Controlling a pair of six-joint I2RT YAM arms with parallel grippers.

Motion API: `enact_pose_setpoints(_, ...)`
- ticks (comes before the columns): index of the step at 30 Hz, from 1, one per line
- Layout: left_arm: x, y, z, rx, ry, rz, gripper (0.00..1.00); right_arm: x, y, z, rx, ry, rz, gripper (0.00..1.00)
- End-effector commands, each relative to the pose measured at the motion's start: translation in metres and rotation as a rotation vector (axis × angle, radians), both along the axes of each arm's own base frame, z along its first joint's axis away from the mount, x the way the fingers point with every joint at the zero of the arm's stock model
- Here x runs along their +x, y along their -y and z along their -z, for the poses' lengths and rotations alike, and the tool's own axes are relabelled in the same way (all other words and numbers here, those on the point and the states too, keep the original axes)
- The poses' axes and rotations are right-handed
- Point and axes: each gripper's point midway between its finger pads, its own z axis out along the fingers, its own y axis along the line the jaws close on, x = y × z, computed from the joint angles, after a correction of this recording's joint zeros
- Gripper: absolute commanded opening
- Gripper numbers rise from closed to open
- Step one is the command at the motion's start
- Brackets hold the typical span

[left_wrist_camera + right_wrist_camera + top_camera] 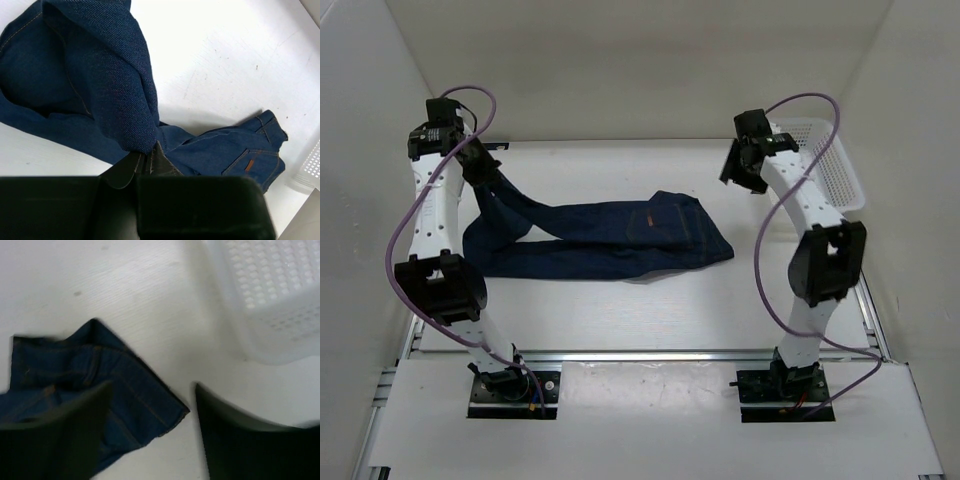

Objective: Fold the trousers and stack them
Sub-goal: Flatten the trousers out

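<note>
"Trousers (630, 240) lay across the middle of the table (620, 320), waist end to the right, legs running left and rising off the surface at the far-left end," I dictated. "Left gripper (478, 168) clamped tight on that lifted leg cloth, with a bunched fold hanging from its fingers."

"And the right gripper (745, 170)?" my colleague asked.

"Jaws apart, nothing between them. It hovered between the waistband corner and the white basket (830, 160), clear of the denim."

"Judgement on the fold?"

"Legs over waist, I thought, and barely begun. To do it well: carry the leg end high enough that the cloth doesn't drag and ruck the layer beneath. Travel straight along the legs and lay the hem square on the waistband. The right side should pin the waist first; one-handed, the free leg would likely trail crooked."
</note>
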Motion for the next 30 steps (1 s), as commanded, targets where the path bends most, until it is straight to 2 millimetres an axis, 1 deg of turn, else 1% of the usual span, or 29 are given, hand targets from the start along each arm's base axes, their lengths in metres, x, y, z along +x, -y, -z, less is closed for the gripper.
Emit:
enact_pose_setpoints(1, -0.022, 0.001, -0.030, 0.041, 0.060, 0.011, 0.10, -0.025, -0.045, -0.051, 0.186, 0.137, -0.153, 0.83)
enact_pose_setpoints(2, -0.027, 0.002, -0.030, 0.041, 0.058, 0.011, 0.10, -0.027, -0.044, -0.047, 0.187, 0.134, -0.154, 0.93)
enact_pose_setpoints(3, -0.033, 0.003, -0.037, 0.046, 0.084, 0.011, 0.10, -0.033, -0.058, -0.040, 0.217, 0.113, -0.193, 1.00)
enact_pose_setpoints(4, -0.039, 0.004, -0.028, 0.041, 0.059, 0.011, 0.10, -0.039, -0.074, -0.037, 0.264, 0.095, -0.254, 1.00)
enact_pose_setpoints(5, -0.040, 0.004, -0.028, 0.043, 0.069, 0.011, 0.10, -0.041, -0.091, -0.033, 0.286, 0.084, -0.313, 1.00)
enact_pose_setpoints(6, -0.041, 0.004, -0.029, 0.045, 0.076, 0.011, 0.10, -0.036, -0.105, -0.023, 0.304, 0.061, -0.364, 1.00)
enact_pose_setpoints(7, -0.041, 0.006, -0.029, 0.036, 0.078, 0.017, 0.10, -0.037, -0.124, -0.001, 0.322, -0.009, -0.446, 1.00)
enact_pose_setpoints(8, -0.041, 0.008, -0.030, 0.027, 0.080, 0.025, 0.10, -0.031, -0.134, -0.010, 0.322, -0.009, -0.479, 1.00)
enact_pose_setpoints(10, -0.043, 0.008, -0.028, 0.025, 0.069, 0.025, 0.10, -0.025, -0.145, 0.003, 0.295, -0.051, -0.511, 1.00)
enact_pose_setpoints(11, -0.042, 0.008, -0.034, 0.028, 0.084, 0.025, 0.10, -0.020, -0.147, 0.024, 0.288, -0.098, -0.504, 1.00)
enact_pose_setpoints(12, -0.044, 0.008, -0.032, 0.032, 0.075, 0.032, 0.10, -0.019, -0.151, 0.031, 0.305, -0.114, -0.497, 1.00)
enact_pose_setpoints(13, -0.043, 0.006, -0.037, 0.041, 0.087, 0.026, 0.10, -0.021, -0.155, 0.038, 0.329, -0.137, -0.486, 0.98)
enact_pose_setpoints(14, -0.045, 0.007, -0.036, 0.040, 0.078, 0.027, 0.10, -0.024, -0.156, 0.048, 0.336, -0.164, -0.488, 0.96)
enact_pose_setpoints(15, -0.044, 0.007, -0.040, 0.042, 0.090, 0.026, 0.10, -0.028, -0.156, 0.061, 0.347, -0.190, -0.475, 0.93)
enact_pose_setpoints(16, -0.043, 0.006, -0.044, 0.050, 0.102, 0.033, 0.10, -0.026, -0.157, 0.064, 0.349, -0.181, -0.477, 0.81)
enact_pose_setpoints(17, -0.043, 0.004, -0.044, 0.057, 0.101, 0.027, 0.10, -0.029, -0.159, 0.066, 0.367, -0.195, -0.472, 0.71)
enact_pose_setpoints(18, -0.042, 0.004, -0.047, 0.059, 0.110, 0.027, 0.10, -0.035, -0.162, 0.071, 0.371, -0.213, -0.464, 0.38)
enact_pose_setpoints(19, -0.040, 0.004, -0.044, 0.057, 0.101, 0.027, 0.10, -0.035, -0.160, 0.061, 0.369, -0.192, -0.443, 0.23)
enact_pose_setpoints(20, -0.037, 0.003, -0.044, 0.057, 0.099, 0.027, 0.10, -0.032, -0.154, 0.054, 0.342, -0.165, -0.419, 0.13)
enact_pose_setpoints(21, -0.033, 0.003, -0.042, 0.057, 0.101, 0.027, 0.10, -0.029, -0.151, 0.041, 0.327, -0.129, -0.413, 0.01)
enact_pose_setpoints(22, -0.024, 0.001, -0.039, 0.057, 0.101, 0.027, 0.10, -0.024, -0.148, 0.030, 0.311, -0.093, -0.405, 0.01)
enact_pose_setpoints(23, -0.016, 0.004, -0.047, 0.043, 0.127, 0.043, 0.10, -0.019, -0.146, 0.023, 0.300, -0.073, -0.389, 0.01)
enact_pose_setpoints(24, -0.007, 0.005, -0.052, 0.034, 0.143, 0.053, 0.10, -0.012, -0.140, 0.006, 0.291, -0.035, -0.373, 0.01)
enact_pose_setpoints(25, 0.002, 0.007, -0.040, 0.005, 0.097, 0.055, 0.10, 0.002, -0.135, -0.025, 0.289, 0.027, -0.358, 0.01)
enact_pose_setpoints(26, 0.007, 0.009, -0.047, -0.006, 0.107, 0.066, 0.10, 0.011, -0.128, -0.042, 0.268, 0.066, -0.346, 0.01)
enact_pose_setpoints(27, 0.015, 0.013, -0.079, -0.018, 0.190, 0.074, 0.10, 0.019, -0.121, -0.060, 0.274, 0.103, -0.332, 0.01)
enact_pose_setpoints(28, 0.018, 0.013, -0.089, -0.020, 0.214, 0.068, 0.10, 0.031, -0.119, -0.100, 0.285, 0.201, -0.340, 0.01)
enact_pose_setpoints(29, 0.022, 0.012, -0.098, -0.015, 0.237, 0.069, 0.10, 0.034, -0.110, -0.115, 0.287, 0.228, -0.325, 0.01)
enact_pose_setpoints(30, 0.023, 0.014, -0.114, -0.030, 0.280, 0.059, 0.10, 0.033, -0.110, -0.139, 0.296, 0.284, -0.331, 0.01)
